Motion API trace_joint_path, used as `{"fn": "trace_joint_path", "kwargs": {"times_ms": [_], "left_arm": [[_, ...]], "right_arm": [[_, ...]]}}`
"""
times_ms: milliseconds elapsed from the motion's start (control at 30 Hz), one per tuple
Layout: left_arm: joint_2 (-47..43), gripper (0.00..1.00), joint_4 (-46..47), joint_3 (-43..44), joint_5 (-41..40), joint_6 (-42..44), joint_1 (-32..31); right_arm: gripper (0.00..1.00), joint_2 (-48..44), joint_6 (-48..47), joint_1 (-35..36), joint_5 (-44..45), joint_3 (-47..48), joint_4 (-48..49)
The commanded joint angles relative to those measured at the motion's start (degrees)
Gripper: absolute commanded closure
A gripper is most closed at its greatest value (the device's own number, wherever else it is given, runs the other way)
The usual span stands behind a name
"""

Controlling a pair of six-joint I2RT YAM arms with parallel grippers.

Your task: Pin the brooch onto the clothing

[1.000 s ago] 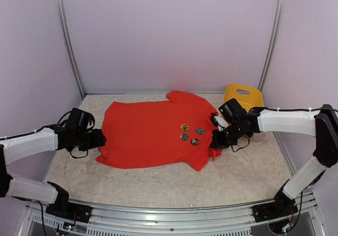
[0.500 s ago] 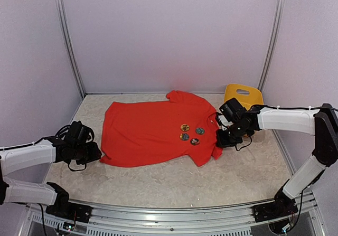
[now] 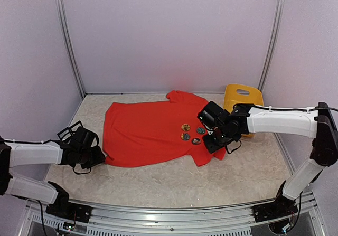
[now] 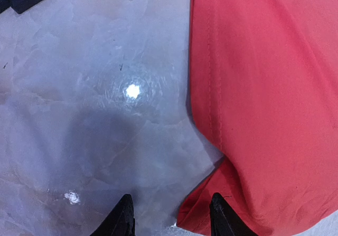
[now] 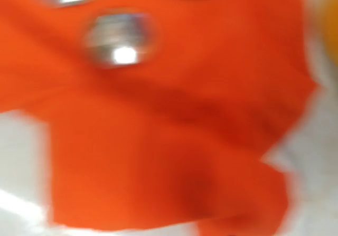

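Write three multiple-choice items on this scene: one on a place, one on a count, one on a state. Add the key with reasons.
1. Where on the table does the yellow basket stand?
A. near left corner
B. centre
C. far right corner

2. How many round brooches lie on the red T-shirt?
A. two
B. four
C. six

3. How do the left gripper's jaws stand?
A. open
B. shut on a brooch
C. shut on the basket

Key:
1 C: it stands by the back wall, right of the T-shirt.
2 B: four discs cluster on the fabric.
3 A: the left wrist view shows both fingers apart.
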Motion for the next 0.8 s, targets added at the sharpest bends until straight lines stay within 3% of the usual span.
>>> {"fn": "trace_joint_path", "kwargs": {"times_ms": [0,200,467,567,733,767], "left_arm": [[1.8,0.56,2.4,-0.3,-0.1,-0.4,-0.3],[3.8,0.56,4.3,-0.4,0.7,-0.8,-1.8],[6.4,0.58,6.4,-0.7,0.4,-1.6,-4.4],[8.1,0.68,7.1,-0.9,0.7,-1.1,-4.5],[8.7,1.00,6.8,-1.4,1.3,-0.7,-4.6],[8.5,1.00,6.5,-1.5,1.4,-0.7,-4.7]], "right_arm": [[0.57,5.8,0.2,6.6,3.6,3.6,-3.3],[0.58,8.8,-7.1,12.4,-9.1,2.2,7.1],[0.64,14.7,-5.4,11.7,-6.7,-0.2,6.1],[0.65,15.4,-5.7,11.0,-4.9,0.2,5.8],[0.71,15.1,-6.8,9.7,-5.5,-0.8,8.0],[0.73,15.3,-6.8,9.5,-5.2,-1.2,7.7]]}}
